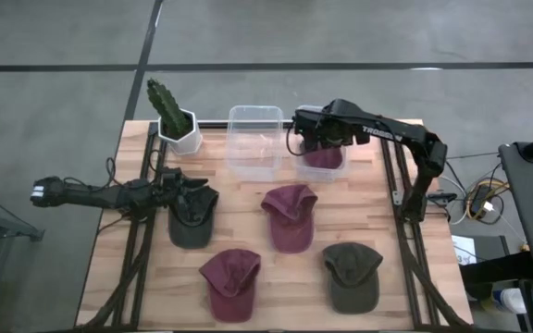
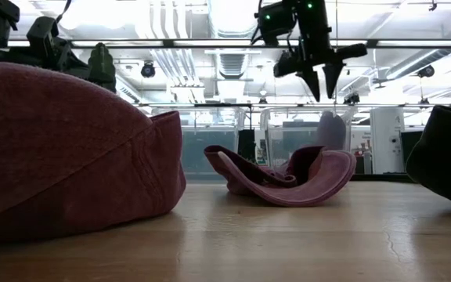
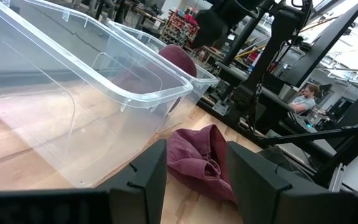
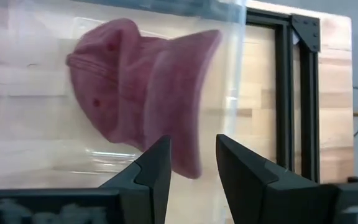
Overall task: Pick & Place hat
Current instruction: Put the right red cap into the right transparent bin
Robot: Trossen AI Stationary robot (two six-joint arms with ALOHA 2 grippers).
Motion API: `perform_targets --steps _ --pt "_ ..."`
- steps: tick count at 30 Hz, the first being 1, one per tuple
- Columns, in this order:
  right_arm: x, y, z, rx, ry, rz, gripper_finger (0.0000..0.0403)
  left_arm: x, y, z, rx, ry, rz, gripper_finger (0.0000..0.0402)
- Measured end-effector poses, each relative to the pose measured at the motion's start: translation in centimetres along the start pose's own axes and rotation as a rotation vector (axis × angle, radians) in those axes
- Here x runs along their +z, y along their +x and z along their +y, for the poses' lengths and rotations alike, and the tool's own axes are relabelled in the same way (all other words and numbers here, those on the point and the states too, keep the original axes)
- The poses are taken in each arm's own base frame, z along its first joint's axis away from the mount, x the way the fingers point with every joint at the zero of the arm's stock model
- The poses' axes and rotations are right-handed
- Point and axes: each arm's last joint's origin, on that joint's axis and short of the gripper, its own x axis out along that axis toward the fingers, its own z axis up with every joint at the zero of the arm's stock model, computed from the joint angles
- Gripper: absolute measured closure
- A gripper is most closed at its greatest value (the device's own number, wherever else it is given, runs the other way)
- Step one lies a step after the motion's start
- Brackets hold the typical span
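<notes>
Right pincer (image 4: 191, 165) parted, empty, above maroon hat (image 4: 142, 87) in bin (image 1: 325, 168)

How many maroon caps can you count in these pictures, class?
3. One lies in the right clear bin under the right gripper, one at the table's centre, one at the front left. None seems hidden.

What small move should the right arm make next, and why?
Probably lift clear of the right bin and swing toward the maroon cap at the table's middle. The right claw hangs open and empty above the bin, where one maroon hat already lies, while four caps remain on the table. The left claw sits over the dark green cap.
</notes>
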Motion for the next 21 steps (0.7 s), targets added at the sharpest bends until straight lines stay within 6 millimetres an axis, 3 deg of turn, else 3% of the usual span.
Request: perform_targets --steps 10,21 --pt "-0.2 1.0 -0.1 -0.011 0.010 0.003 0.0295 0.0 0.0 0.0 0.003 0.000 -0.003 0.0246" --pt "0.9 1.5 0.0 0.016 0.053 -0.034 0.0309 0.0 0.0 0.0 0.002 -0.002 -0.005 0.0246"
